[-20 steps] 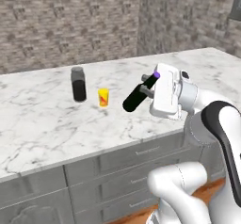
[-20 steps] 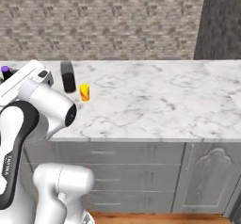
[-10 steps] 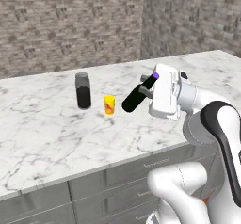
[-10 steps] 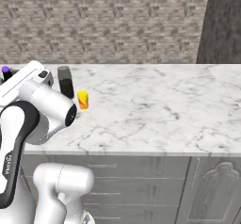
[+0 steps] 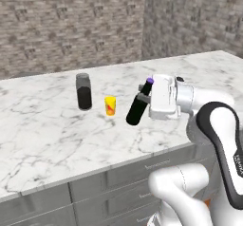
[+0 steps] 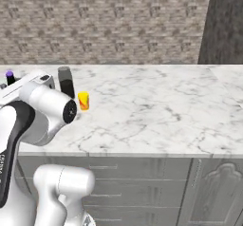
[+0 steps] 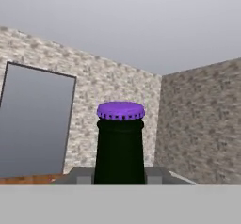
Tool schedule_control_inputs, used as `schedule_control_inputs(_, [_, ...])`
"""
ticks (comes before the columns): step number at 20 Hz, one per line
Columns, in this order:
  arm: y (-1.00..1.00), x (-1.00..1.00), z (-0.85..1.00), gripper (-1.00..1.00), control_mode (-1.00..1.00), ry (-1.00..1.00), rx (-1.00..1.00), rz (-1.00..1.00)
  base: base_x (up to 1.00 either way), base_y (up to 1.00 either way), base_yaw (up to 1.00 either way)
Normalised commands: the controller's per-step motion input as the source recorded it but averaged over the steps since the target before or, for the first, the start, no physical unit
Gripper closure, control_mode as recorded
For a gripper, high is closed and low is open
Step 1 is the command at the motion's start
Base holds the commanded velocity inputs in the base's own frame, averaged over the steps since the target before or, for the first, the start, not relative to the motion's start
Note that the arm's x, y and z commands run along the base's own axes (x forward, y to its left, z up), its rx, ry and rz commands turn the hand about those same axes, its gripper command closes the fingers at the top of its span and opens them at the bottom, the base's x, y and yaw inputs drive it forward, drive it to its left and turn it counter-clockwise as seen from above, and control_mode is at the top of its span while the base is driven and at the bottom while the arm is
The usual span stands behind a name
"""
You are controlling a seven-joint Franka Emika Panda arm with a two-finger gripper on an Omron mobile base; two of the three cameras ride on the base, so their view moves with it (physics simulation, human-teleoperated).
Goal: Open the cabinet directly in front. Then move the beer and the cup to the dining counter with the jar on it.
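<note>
Carrying the beer (image 5: 138, 107) over the dining counter (image 5: 42, 139); item entry as I logged it from the remote station.

Gripper (image 5: 146, 96): closed on the bottle's neck just under the purple cap (image 7: 121, 110), jaws narrow, bottle clear of the marble.

Beer: hung tilted, long axis slanting from cap, up and nearest the hand, down and away to the base, which pointed toward the cup (image 5: 110, 105).

Cup: yellow, upright on the marble, just beyond the bottle's base.

Jar (image 5: 84, 91): upright, farther out past the cup.

Handling note, my judgement: I needed to bring the bottle upright before lowering, so the base met the marble flat. I should pick a bare patch short of the cup, descend slowly, and release only once it stood.
</note>
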Motion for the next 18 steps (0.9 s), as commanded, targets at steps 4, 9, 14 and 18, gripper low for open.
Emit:
schedule_control_inputs(4, [0.00,0.01,-0.33,1.00,-1.00,0.17,-0.10,0.00,0.00,0.00,0.00])
schedule_control_inputs(9, [0.00,0.01,-0.36,1.00,-1.00,0.03,-0.05,0.00,0.00,0.00,0.00])
schedule_control_inputs(14, [0.14,0.42,-0.50,1.00,-1.00,0.06,-0.08,0.00,0.00,0.00,0.00])
schedule_control_inputs(18, [0.32,0.90,-0.53,1.00,-1.00,0.18,-0.12,0.00,0.00,0.00,0.00])
